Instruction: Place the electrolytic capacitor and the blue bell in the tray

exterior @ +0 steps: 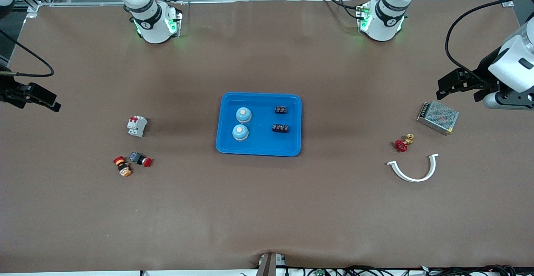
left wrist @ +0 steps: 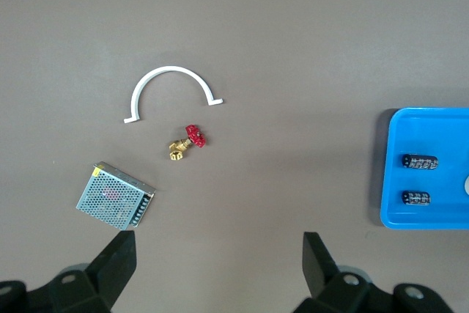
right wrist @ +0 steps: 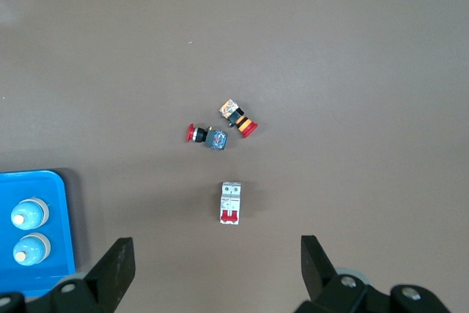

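Front view: left end effector (exterior: pixel 448 87) open, empty, over bare table (exterior: pixel 267 209) beside metal power supply (exterior: pixel 437 117); right end effector (exterior: pixel 50 100) open, empty, near white circuit breaker (exterior: pixel 137 125); two blue bells (exterior: pixel 243 114) and two black components (exterior: pixel 280 110) inside tray (exterior: pixel 258 148) at table centre.

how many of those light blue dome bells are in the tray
2. Both light blue dome-shaped bells sit in the shallow bright-blue plastic tray, toward the right arm's end of it: one farther from the front camera, the other beside it, nearer. None seems hidden.
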You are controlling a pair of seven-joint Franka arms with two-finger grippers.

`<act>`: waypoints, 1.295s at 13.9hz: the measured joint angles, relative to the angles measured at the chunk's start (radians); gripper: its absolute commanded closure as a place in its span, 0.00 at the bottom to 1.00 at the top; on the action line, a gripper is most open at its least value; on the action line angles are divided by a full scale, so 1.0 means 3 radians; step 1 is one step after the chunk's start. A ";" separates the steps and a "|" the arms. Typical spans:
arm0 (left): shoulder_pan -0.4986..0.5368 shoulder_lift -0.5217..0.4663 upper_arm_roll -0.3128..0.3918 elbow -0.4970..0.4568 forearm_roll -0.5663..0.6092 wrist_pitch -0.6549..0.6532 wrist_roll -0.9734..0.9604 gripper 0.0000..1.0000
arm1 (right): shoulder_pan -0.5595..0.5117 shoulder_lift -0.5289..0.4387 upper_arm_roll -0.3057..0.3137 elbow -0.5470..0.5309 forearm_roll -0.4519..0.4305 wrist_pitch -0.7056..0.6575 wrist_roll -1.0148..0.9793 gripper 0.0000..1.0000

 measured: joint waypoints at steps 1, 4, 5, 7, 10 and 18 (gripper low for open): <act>0.0002 0.0000 0.0000 0.0001 0.0000 0.0000 0.0000 0.00 | -0.0002 0.0000 -0.0008 0.0002 0.0000 0.0000 0.0000 0.00; 0.0005 -0.0001 0.0000 0.0007 0.0012 0.0000 0.0000 0.00 | -0.0002 0.0000 -0.0015 0.0008 0.0000 0.0000 0.0000 0.00; 0.0004 -0.0001 0.0000 0.0007 0.0062 0.0000 0.0003 0.00 | -0.0002 0.0000 -0.0012 0.0008 0.0000 0.0000 0.0000 0.00; -0.0003 -0.0001 -0.0002 0.0007 0.0182 0.0000 0.0035 0.00 | 0.0000 0.0000 -0.0005 0.0010 0.0000 0.0004 0.0000 0.00; -0.0006 -0.0002 -0.0003 0.0008 0.0209 0.0000 0.0122 0.00 | 0.0000 0.0000 -0.0002 0.0010 0.0001 0.0011 0.0001 0.00; -0.0009 -0.0005 -0.0022 0.0017 0.0214 0.0000 0.0134 0.00 | 0.0001 0.0000 0.0005 0.0013 0.0003 0.0017 0.0001 0.00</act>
